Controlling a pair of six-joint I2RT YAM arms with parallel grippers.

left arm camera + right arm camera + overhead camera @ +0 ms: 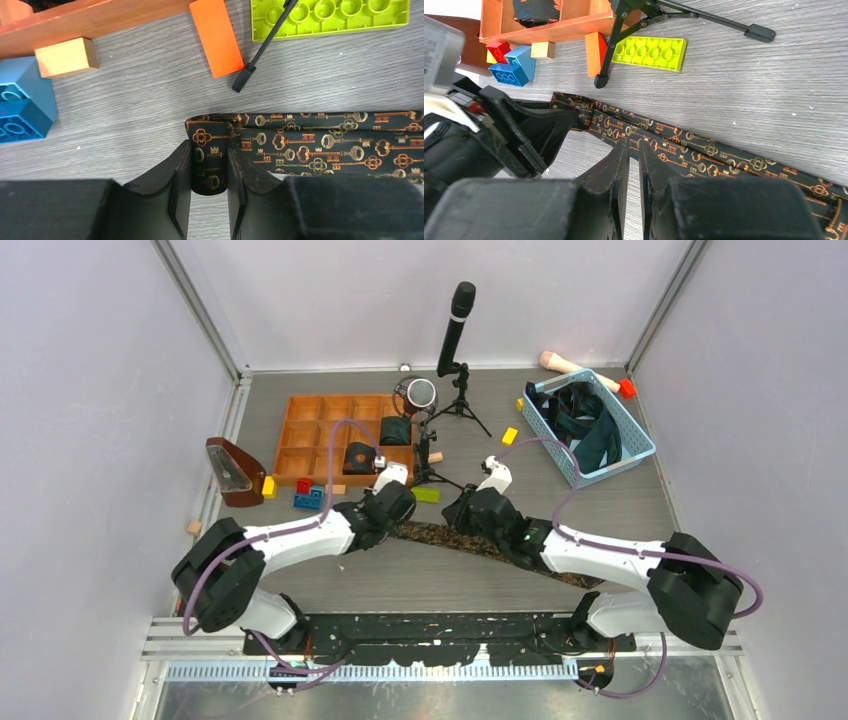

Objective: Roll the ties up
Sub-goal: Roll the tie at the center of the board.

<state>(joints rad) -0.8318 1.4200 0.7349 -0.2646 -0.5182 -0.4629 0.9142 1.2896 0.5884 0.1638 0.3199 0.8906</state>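
Note:
A black tie [440, 533] printed with gold keys lies stretched across the middle of the table, also in the wrist views [320, 142] [704, 150]. Its left end is folded over into a small roll. My left gripper [210, 150] [398, 523] is shut on that rolled end. My right gripper [634, 145] [470, 522] hovers just to the right, its tips at the tie's near edge and the jaws slightly apart with bare table showing between them. Two dark rolled ties [397, 430] [358, 456] sit in the wooden tray [320, 410]. More ties [590, 425] lie heaped in the blue basket [640, 445].
Two microphones on black tripods [455, 340] [420, 395] stand behind the tie, one leg [260, 50] ending close to it. A green plate [330, 17], an orange block [217, 37] and blue bricks [20, 105] lie by the tray. A brown stand [235, 472] is at the left.

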